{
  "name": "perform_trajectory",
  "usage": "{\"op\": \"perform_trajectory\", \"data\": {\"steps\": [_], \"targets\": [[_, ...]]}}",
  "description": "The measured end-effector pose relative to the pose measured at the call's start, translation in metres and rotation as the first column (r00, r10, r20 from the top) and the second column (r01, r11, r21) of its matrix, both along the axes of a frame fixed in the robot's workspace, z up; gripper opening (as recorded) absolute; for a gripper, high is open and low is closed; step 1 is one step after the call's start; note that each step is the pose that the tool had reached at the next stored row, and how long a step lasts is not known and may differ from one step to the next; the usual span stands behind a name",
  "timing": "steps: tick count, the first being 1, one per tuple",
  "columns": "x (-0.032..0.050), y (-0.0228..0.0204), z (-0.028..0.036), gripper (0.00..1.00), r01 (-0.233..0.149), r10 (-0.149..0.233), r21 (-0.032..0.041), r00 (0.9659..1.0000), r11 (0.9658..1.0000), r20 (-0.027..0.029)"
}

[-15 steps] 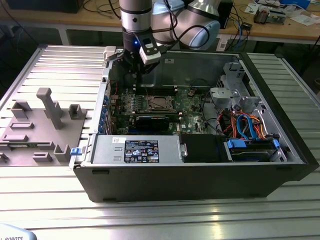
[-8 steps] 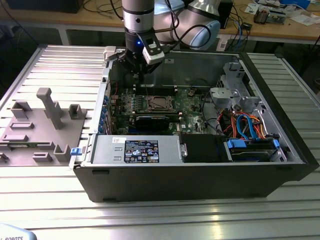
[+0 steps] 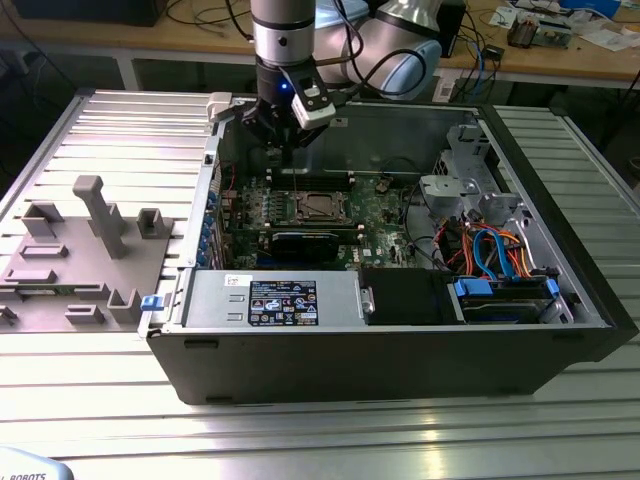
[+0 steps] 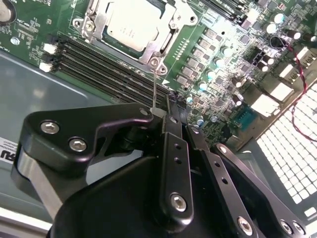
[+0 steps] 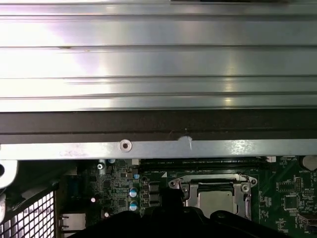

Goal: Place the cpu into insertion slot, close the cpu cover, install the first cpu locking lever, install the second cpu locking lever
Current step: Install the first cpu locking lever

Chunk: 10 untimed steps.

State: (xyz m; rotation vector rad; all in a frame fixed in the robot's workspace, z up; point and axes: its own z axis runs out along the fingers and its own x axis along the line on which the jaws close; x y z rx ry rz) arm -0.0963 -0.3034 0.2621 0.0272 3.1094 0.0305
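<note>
I see the gripper (image 3: 283, 135) hanging inside the open computer case (image 3: 400, 350), above the far part of the green motherboard (image 3: 380, 215), toward the exterior view's left. In the second wrist view its black fingers (image 4: 174, 148) sit pressed together, and a thin wire lever (image 4: 154, 91) rises from the socket's corner to their tips; I cannot tell whether the lever is clamped. The cpu (image 4: 132, 26) lies seated in the insertion slot (image 3: 318, 207), its pale face showing through the window of the cpu cover (image 4: 101, 21), which lies flat over it. In the first wrist view the cpu (image 5: 216, 202) and cover (image 5: 184, 191) sit just beyond the case wall (image 5: 158, 126). A grey fixture block (image 3: 75, 260) stands outside the case on the ribbed table (image 3: 320, 430).
</note>
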Motion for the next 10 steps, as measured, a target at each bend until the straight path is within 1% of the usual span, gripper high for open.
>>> {"op": "perform_trajectory", "data": {"steps": [10], "targets": [[0.0047, 0.0000, -0.0013, 0.11, 0.000, 0.000, 0.0000, 1.0000, 1.0000, -0.0008]]}}
